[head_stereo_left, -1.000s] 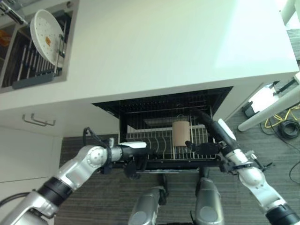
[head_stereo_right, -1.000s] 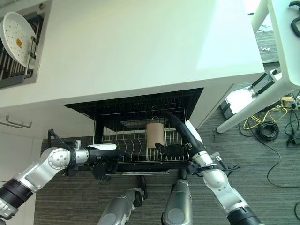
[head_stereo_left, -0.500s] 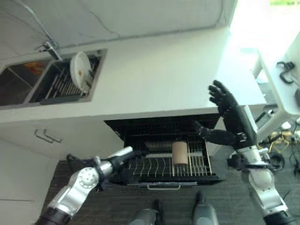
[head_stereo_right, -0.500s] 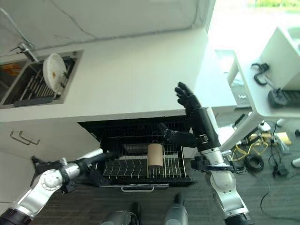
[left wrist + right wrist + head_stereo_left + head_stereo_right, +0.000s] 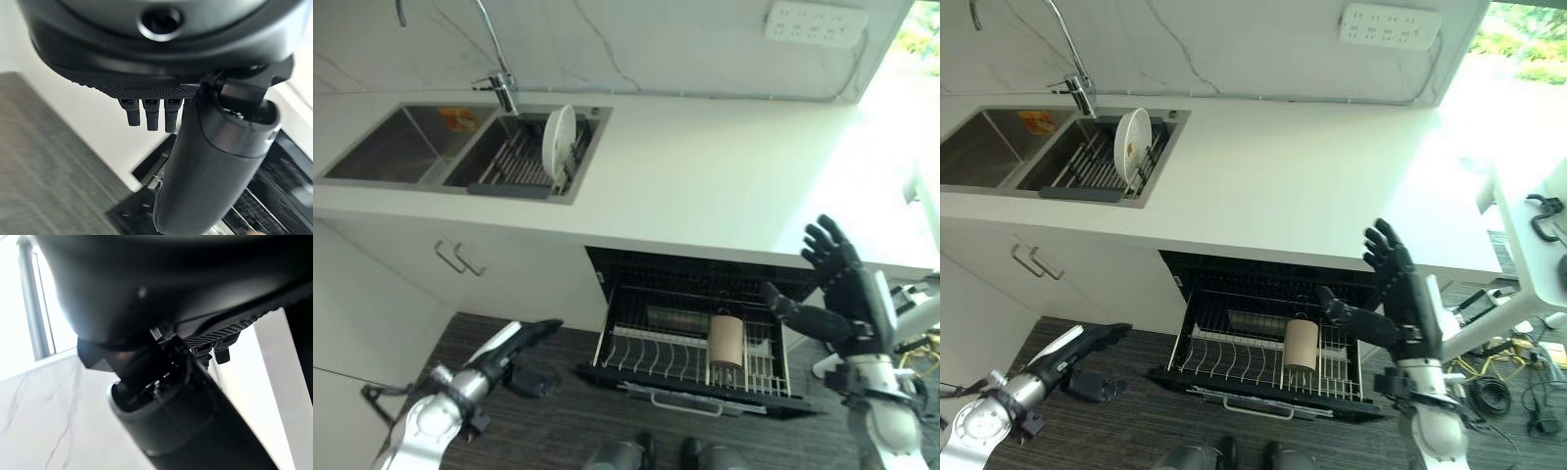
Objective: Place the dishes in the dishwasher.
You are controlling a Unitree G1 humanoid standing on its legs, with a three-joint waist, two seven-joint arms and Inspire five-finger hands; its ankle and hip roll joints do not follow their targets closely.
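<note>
A white plate (image 5: 558,140) stands on edge in the rack inside the sink (image 5: 431,147), far left on the white counter (image 5: 724,186). Below the counter the dishwasher rack (image 5: 675,352) is pulled out, with a tan cup (image 5: 725,340) on its side in it. My left hand (image 5: 514,345) hangs low over the floor, left of the rack, fingers straight and empty. My right hand (image 5: 842,279) is raised right of the rack at counter-edge height, fingers spread, holding nothing. The plate (image 5: 1131,143) and cup (image 5: 1301,342) also appear in the right eye view.
A tap (image 5: 499,78) rises behind the sink. Cabinet doors with a metal handle (image 5: 453,258) sit under the sink. A socket strip (image 5: 811,22) is on the back wall. A white table leg and yellow cables (image 5: 1494,377) lie at the right on the dark floor.
The camera has tilted up, bringing the whole counter and sink into view. My right hand has risen from the rack. My left hand has drawn back from the rack toward the left.
</note>
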